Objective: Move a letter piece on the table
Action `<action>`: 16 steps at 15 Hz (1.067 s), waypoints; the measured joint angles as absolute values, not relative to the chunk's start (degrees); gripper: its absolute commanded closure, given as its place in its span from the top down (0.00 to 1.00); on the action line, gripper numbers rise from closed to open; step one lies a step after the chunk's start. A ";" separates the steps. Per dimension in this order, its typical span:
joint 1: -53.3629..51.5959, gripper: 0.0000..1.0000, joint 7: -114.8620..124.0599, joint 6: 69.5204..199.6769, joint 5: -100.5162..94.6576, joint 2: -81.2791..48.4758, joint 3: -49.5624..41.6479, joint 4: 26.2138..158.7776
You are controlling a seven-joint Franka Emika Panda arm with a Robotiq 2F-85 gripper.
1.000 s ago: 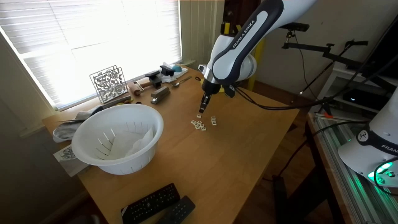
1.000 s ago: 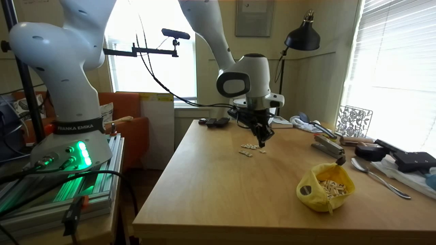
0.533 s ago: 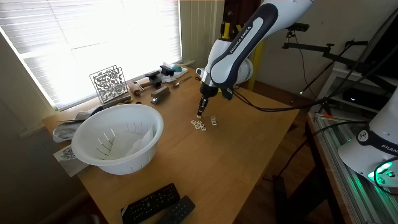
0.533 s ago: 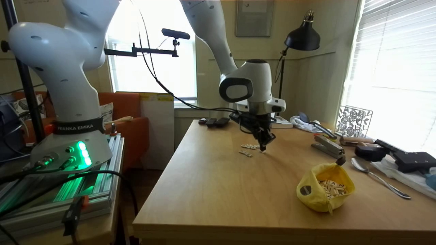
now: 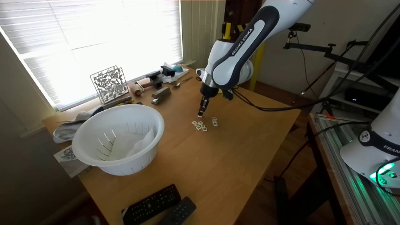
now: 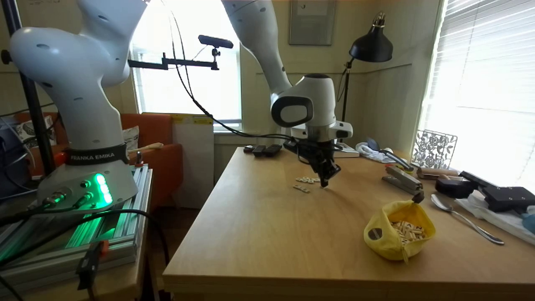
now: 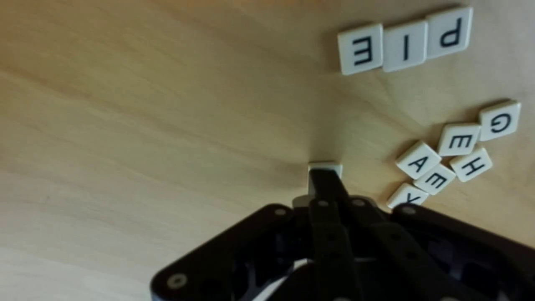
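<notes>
The table [image 5: 187, 175] has a light-brown wooden top. A single white letter tile [image 7: 325, 165] lies flat on it, and its letter is hidden under the fingertips. My gripper [image 7: 328, 177] is shut, with its tips together over that tile, touching or almost touching its top. The gripper tip also shows in both exterior views [image 5: 201, 113] [image 6: 324, 182]. A row of three tiles, E, I and P [image 7: 397, 48], lies at the top right of the wrist view. A loose cluster of several tiles [image 7: 426, 171], with G, E, A, H and Y among them, lies to the right of the gripper.
A white bowl [image 5: 158, 128] stands on the table, with dark remotes [image 5: 153, 203] at the edge near it. A stapler [image 6: 402, 179] and a spoon [image 6: 468, 219] lie on the window side. A yellow bag [image 6: 384, 246] holds more tiles.
My gripper has come down onto the single tile over the last second, most of it in the first half. It stays shut. The tiles have not visibly moved.
</notes>
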State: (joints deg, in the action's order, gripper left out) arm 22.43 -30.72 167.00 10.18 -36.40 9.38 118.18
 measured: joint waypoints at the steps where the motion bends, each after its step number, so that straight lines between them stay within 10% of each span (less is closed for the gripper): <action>1: 22.51 0.00 -30.72 166.57 9.52 -36.31 9.25 118.17; 16: 24.61 0.00 -32.90 156.31 7.66 -31.95 7.53 122.08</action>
State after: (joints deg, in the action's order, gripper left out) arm 24.61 -32.90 156.31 7.66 -31.95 7.53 122.08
